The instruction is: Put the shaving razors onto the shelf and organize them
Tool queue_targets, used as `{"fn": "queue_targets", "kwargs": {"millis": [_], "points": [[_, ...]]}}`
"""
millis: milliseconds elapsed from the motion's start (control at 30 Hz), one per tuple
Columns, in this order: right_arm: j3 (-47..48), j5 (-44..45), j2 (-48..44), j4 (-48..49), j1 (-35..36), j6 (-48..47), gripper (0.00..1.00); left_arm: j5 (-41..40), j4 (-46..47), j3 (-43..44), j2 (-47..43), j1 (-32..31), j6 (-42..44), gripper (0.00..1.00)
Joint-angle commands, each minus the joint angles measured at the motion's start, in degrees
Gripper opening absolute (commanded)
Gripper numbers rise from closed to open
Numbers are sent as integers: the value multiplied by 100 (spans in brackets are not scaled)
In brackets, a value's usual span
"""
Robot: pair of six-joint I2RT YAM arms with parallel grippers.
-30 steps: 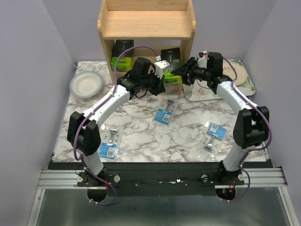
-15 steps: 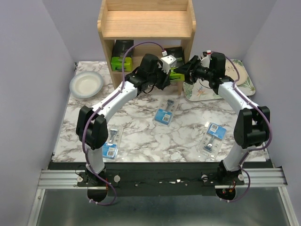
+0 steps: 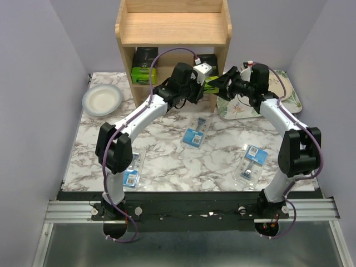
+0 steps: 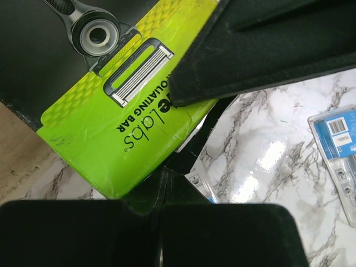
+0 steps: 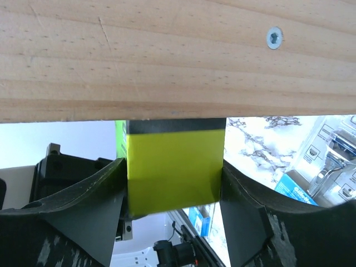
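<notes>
The wooden shelf [image 3: 172, 28] stands at the back of the table, and one black box with a lime-green end [image 3: 143, 68] sits on the left of its lower tier. A second black and lime-green razor box [image 3: 209, 84] is at the lower tier's right opening. My right gripper [image 3: 219, 83] holds it, and its green end [image 5: 172, 161] fills the gap between both fingers under the shelf board [image 5: 167, 55]. My left gripper [image 3: 197, 89] is shut and empty, its tip [image 4: 163, 183] just below the box's green face [image 4: 128, 117]. Three blue-card blister packs [image 3: 196, 132] [image 3: 253, 162] [image 3: 131, 168] lie flat on the marble.
A white bowl [image 3: 102, 99] sits at the far left. A floral tray [image 3: 278, 89] lies at the far right, under the right forearm. The shelf's right side panel [image 3: 225, 55] is close beside both grippers. A blister pack [image 4: 339, 139] shows at the right edge of the left wrist view.
The left arm has reached right and toward the shelf, bringing its shut gripper up to the green box. The box and the right gripper have edged slightly nearer the lower tier.
</notes>
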Motion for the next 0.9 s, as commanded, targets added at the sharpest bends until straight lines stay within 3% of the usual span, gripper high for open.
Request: {"fn": "queue_targets", "kwargs": {"millis": [0,367,867], "points": [[-212,-428,-319,122,-40,-32,72,-633,509,400,209,-2,53,0],[-388,-570,-829,8,-155,-137,73,-783,615,734,367,-81,-17,0],[-1575,-174,-1409,-545,-761,-586,72,-774,747,1182,833,-99,-9,0]]}}
